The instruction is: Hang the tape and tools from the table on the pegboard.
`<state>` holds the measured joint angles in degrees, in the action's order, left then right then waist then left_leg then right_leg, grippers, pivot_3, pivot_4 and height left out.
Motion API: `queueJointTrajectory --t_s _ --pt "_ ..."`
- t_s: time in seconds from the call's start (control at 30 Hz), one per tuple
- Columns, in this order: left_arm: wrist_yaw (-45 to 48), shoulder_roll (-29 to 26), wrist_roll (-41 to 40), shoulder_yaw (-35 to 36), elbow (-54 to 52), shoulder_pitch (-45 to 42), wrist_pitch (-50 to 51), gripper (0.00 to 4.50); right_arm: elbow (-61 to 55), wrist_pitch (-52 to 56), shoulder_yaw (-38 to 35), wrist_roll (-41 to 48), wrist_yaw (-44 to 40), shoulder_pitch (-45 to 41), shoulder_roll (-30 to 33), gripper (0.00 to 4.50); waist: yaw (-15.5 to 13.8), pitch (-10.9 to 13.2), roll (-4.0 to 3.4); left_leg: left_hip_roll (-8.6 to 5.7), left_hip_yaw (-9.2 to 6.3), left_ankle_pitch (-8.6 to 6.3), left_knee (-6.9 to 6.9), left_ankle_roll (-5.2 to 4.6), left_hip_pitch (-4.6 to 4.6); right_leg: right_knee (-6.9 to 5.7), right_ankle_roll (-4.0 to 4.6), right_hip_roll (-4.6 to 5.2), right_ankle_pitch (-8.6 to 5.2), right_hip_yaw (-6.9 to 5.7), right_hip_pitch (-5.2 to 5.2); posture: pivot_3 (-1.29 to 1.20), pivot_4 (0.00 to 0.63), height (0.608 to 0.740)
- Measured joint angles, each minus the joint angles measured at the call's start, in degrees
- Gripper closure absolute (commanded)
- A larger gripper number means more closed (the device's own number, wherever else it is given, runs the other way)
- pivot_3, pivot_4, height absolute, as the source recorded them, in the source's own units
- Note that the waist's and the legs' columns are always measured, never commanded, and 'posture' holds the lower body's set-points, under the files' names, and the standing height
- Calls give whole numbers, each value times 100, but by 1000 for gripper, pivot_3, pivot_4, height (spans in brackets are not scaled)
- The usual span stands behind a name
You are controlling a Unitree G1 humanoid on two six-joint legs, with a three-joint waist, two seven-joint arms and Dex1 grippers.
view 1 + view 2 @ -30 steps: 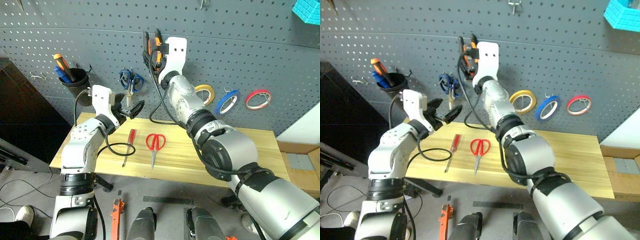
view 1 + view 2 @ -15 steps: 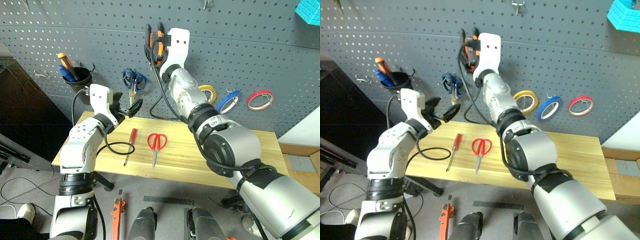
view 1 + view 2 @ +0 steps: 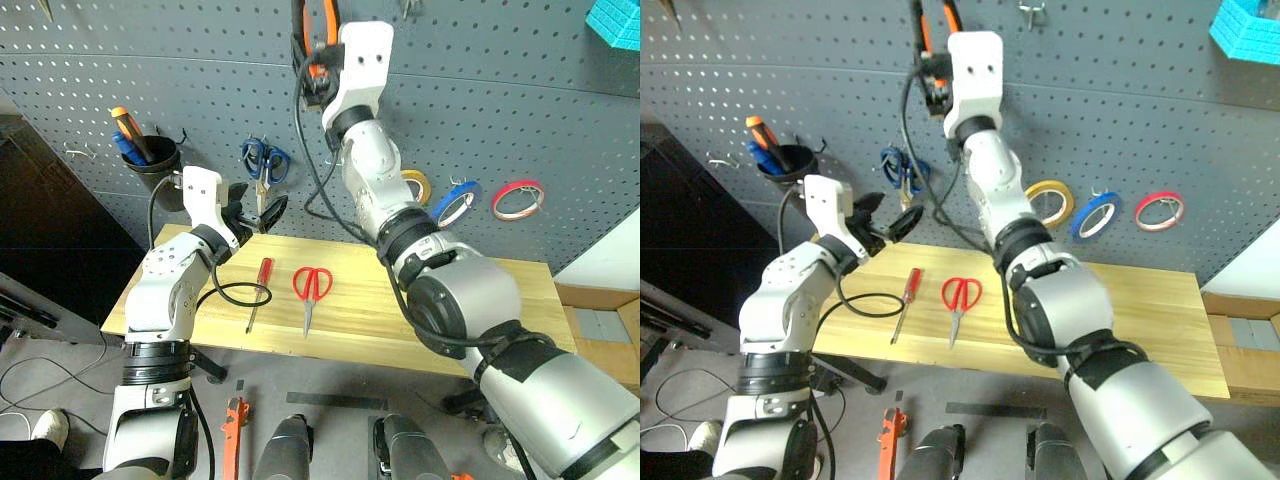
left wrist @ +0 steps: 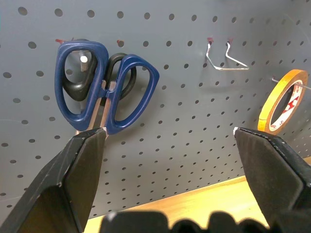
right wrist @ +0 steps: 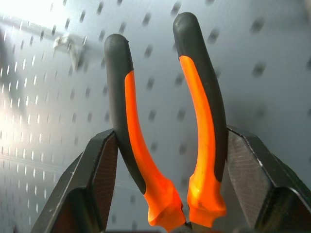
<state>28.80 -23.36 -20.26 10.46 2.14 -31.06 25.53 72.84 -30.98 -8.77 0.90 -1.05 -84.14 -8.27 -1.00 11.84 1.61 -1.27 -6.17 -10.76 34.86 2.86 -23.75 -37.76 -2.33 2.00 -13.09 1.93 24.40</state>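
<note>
My right gripper (image 3: 318, 62) is raised high against the pegboard (image 3: 150, 70), shut on the orange-and-black pliers (image 3: 316, 22), whose handles point upward (image 5: 194, 121) between my fingers (image 5: 99, 179). On the table (image 3: 480, 300) lie the red-handled screwdriver (image 3: 258, 290) and the red scissors (image 3: 311, 288). The blue tape (image 3: 455, 203) hangs on the pegboard to the right. My left gripper (image 3: 256, 212) hovers open and empty above the table's back left, facing the board (image 4: 168, 131).
Blue-handled scissors (image 4: 104, 92) hang in front of my left gripper, with a wire hook (image 4: 226, 56) and a yellow tape roll (image 3: 412, 185) beside them. A red tape roll (image 3: 516, 199) hangs further right. A black cup (image 3: 152, 160) with tools is on the board's left. A black cable loop (image 3: 235, 295) hangs from my left arm above the table.
My right gripper has risen along the pegboard with the pliers and tilted more upward. The left arm, screwdriver and red scissors have stayed where they were.
</note>
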Motion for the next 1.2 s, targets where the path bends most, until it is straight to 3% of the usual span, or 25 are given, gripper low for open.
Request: queueJointTrajectory --t_s 0.2,0.63,1.2 --pt "7 -14 0 2 0 1 2 0 161 25 351 -340 117 528 -127 1683 -18 1 -1 0 -1 2 0 4 -1 -2 0 0 0 -1 1 204 168 740" --pt "-1 -20 0 4 -2 3 4 0 103 140 448 -446 178 592 -84 1683 -16 0 0 2 -1 3 0 4 36 -16 17 -3 -11 1 -25 206 172 740" --pt "20 -45 -1 7 -1 -13 4 0 222 287 834 -1061 1001 607 264 1683 -26 1 0 7 -4 5 -14 9 36 -18 29 -6 -19 -3 -20 195 174 740"
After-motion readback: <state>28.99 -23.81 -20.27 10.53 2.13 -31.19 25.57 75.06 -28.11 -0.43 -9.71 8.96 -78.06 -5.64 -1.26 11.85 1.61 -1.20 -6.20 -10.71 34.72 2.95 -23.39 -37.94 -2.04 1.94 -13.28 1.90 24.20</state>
